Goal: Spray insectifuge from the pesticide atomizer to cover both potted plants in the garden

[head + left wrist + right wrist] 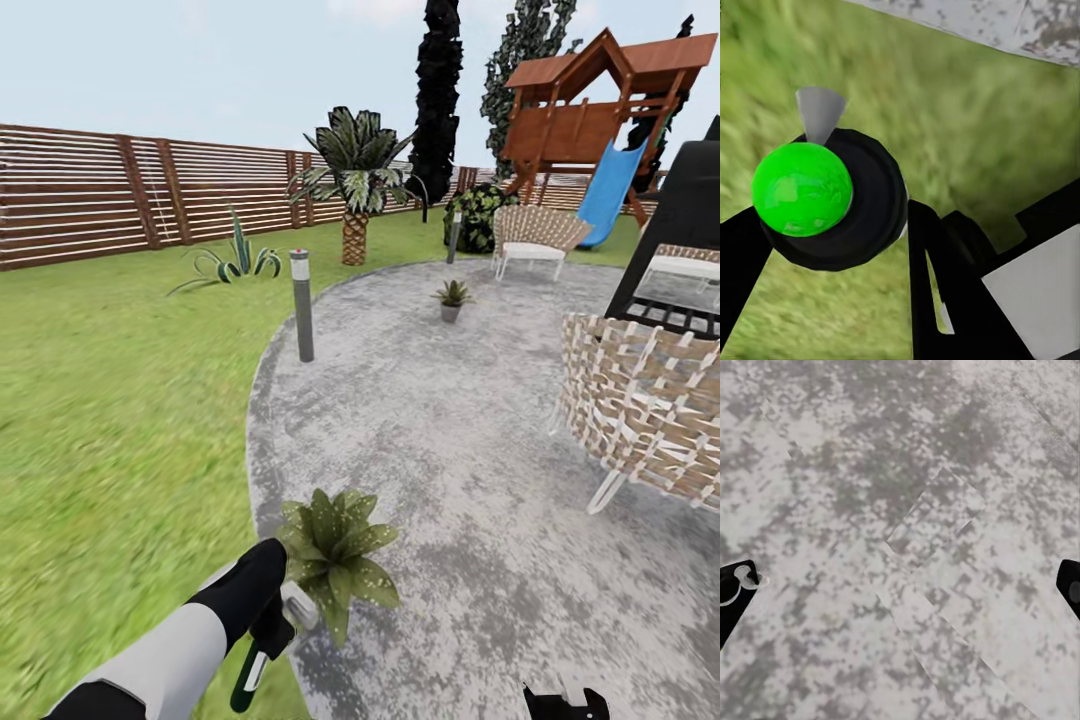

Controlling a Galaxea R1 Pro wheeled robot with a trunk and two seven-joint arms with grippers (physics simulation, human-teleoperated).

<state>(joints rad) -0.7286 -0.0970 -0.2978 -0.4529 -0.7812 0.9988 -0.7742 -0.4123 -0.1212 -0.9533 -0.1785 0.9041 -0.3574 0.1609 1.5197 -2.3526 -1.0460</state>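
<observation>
Green and slim, the spray bottle (250,672) hangs from the left gripper (272,630), which is clamped around its upper part just under the pale trigger head (298,604). The bottle's body points down and a little toward the robot, over the grass at the rim of the grey patio (470,450). A white label band crosses the bottle, but any writing on it is too small to read. In the left wrist view the bottle's round green top (801,189) sits inside a black ring between the dark fingers (937,277), with lawn (967,112) blurred behind it.

Just beyond the left gripper, on the patio edge and nearly touching the trigger head, stands the near potted plant (335,555), a rosette of speckled pointed leaves; its pot is hidden under the foliage. The far potted plant (452,299) sits well ahead of the gripper, out on the patio in a small grey pot. A grey lamp post (301,305) stands at the patio rim ahead, and a wicker chair (640,410) lies off to the right side.

Low at the head view's edge, the right gripper (565,703) shows two black fingertips spread apart with nothing between them; its wrist view has them wide over bare mottled concrete (900,540).
</observation>
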